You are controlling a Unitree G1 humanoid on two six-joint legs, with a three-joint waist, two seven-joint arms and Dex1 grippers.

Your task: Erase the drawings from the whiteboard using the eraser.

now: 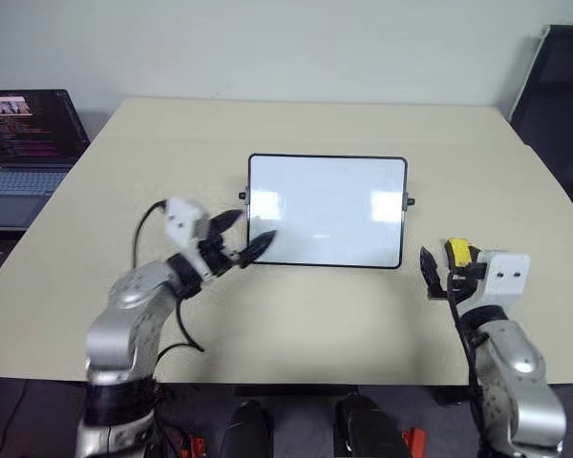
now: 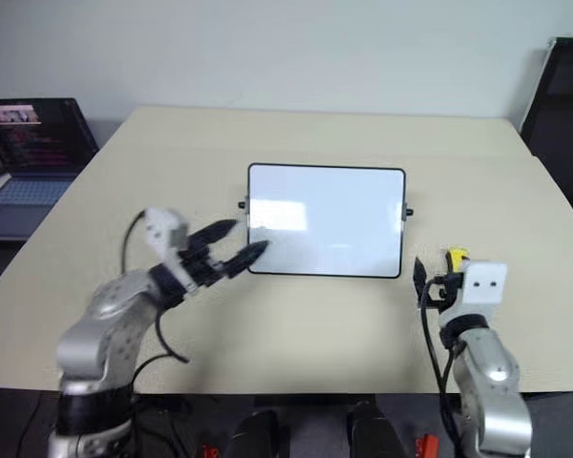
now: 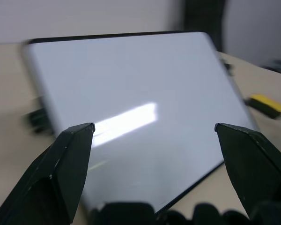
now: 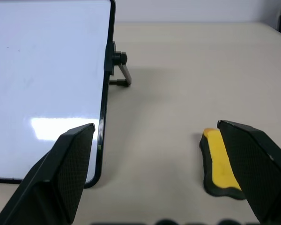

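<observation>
The whiteboard (image 1: pixel 327 210) stands propped in the middle of the beige table (image 1: pixel 296 324), black-framed and glossy. The drawings are out of view: its face reads plain white with glare. The eraser (image 4: pixel 218 159), a yellow block with a dark underside, lies on the table to the right of the board's near right corner (image 1: pixel 457 253). My right gripper (image 4: pixel 155 125) is open just in front of it. The eraser lies close against the inside of one of its fingers and is not clamped. My left gripper (image 1: pixel 256 226) is open and empty at the board's near left corner.
An open laptop (image 1: pixel 24 143) with a lit screen sits on a lower surface off the table's far left. A dark upright panel (image 1: pixel 559 86) stands at the far right. The table's front edge runs just below both arms.
</observation>
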